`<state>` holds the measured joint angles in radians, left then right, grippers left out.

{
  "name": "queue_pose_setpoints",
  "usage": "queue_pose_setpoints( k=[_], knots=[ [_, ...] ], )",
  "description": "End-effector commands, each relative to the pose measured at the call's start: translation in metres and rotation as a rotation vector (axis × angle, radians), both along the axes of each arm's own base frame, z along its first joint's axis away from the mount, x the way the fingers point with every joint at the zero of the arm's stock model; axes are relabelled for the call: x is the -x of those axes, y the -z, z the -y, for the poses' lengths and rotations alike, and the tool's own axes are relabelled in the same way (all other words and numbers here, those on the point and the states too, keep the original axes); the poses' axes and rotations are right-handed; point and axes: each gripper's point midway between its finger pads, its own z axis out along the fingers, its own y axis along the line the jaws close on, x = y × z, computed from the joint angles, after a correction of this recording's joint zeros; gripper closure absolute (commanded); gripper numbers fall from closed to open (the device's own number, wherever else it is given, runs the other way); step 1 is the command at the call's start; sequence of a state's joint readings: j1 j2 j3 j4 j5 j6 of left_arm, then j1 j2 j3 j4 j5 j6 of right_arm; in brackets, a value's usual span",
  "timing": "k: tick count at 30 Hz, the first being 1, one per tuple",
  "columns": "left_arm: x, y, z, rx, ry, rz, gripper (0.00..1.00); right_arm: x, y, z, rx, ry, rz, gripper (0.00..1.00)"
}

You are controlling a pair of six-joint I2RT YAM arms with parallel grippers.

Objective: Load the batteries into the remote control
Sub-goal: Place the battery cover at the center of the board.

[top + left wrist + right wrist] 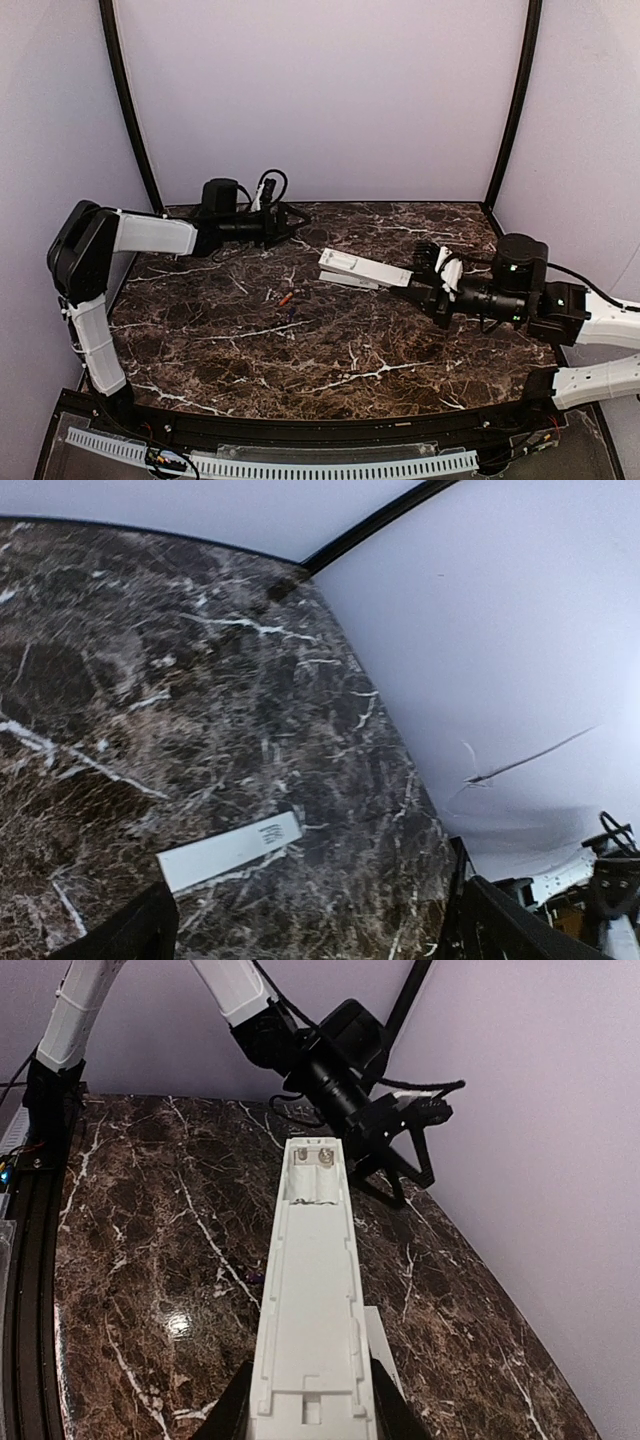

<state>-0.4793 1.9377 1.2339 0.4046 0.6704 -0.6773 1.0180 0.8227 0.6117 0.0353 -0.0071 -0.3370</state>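
The right gripper (312,1415) is clamped on the near end of the slim white plastic remote control (312,1290). In the centre right of the overhead view it holds the remote, apparently lifted off the dark veined marble table (200,350), with the open battery recess (315,1175) facing up. The left gripper (288,222), at upper left, has its jaws spread wide with nothing between them.

The small red-orange cylindrical battery (286,298) and the dark blue-purple battery (290,315) lie near each other at mid-table, apart from the remote. The step in hand is probably fetching the first battery. The left arm should come down on one cylinder across its width, keeping clear of its neighbour (they lie near enough to nudge). The right arm should hold the recess level. A flat white strip (230,850), perhaps the cover, lies on the marble.
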Motion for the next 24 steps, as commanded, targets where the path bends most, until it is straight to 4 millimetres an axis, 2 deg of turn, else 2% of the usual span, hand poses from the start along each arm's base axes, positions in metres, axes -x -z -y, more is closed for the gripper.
queue_pose_setpoints(
  k=[1,2,3,4,6,7,8,9,10,11,12,13,14,15,16,20,24],
  knots=[
    [0.047,-0.08,-0.006,0.228,0.167,0.105,0.01,0.019,-0.008,-0.017,0.024,-0.152,0.005,1.0],
    [0.055,-0.102,-0.007,0.301,0.192,0.125,0.01,0.022,-0.005,-0.019,0.041,-0.172,-0.004,1.0],
    [0.071,-0.102,-0.007,0.323,0.258,0.108,0.01,0.024,-0.003,-0.021,0.054,-0.195,-0.008,1.0],
    [0.083,-0.121,-0.009,0.366,0.299,0.148,0.01,0.027,-0.002,-0.023,0.066,-0.216,-0.011,1.0],
    [0.111,-0.133,-0.013,0.388,0.399,0.192,0.01,0.033,-0.002,-0.027,0.08,-0.263,-0.021,1.0],
    [0.123,-0.13,-0.012,0.372,0.451,0.17,0.01,0.035,-0.002,-0.029,0.087,-0.277,-0.024,1.0],
    [0.133,-0.138,-0.013,0.358,0.483,0.23,0.01,0.038,-0.003,-0.03,0.091,-0.295,-0.025,1.0],
    [0.144,-0.126,-0.008,0.323,0.52,0.153,0.01,0.04,-0.004,-0.031,0.093,-0.309,-0.024,1.0],
    [0.154,-0.135,-0.008,0.297,0.553,0.248,0.01,0.042,-0.007,-0.032,0.094,-0.325,-0.022,1.0],
    [0.166,-0.12,-0.001,0.251,0.579,0.15,0.01,0.045,-0.007,-0.033,0.1,-0.338,-0.017,1.0],
    [0.174,-0.131,0.002,0.227,0.62,0.263,0.01,0.046,-0.008,-0.034,0.107,-0.346,-0.014,1.0],
    [0.191,-0.116,0.008,0.183,0.662,0.171,0.01,0.047,-0.008,-0.035,0.117,-0.355,-0.012,1.0],
    [0.198,-0.126,0.013,0.171,0.705,0.262,0.01,0.048,-0.008,-0.036,0.126,-0.36,-0.009,1.0],
    [0.211,-0.117,0.016,0.14,0.745,0.227,0.01,0.048,-0.008,-0.037,0.133,-0.365,-0.006,1.0],
    [0.216,-0.12,0.022,0.13,0.765,0.232,0.02,0.049,-0.008,-0.037,0.138,-0.372,-0.003,1.0],
    [0.225,-0.11,0.026,0.097,0.81,0.175,0.16,0.054,-0.014,-0.039,0.134,-0.398,0.014,1.0],
    [0.247,-0.106,0.035,0.104,0.892,0.152,0.21,0.056,-0.014,-0.041,0.152,-0.412,0.028,1.0]
  ],
)
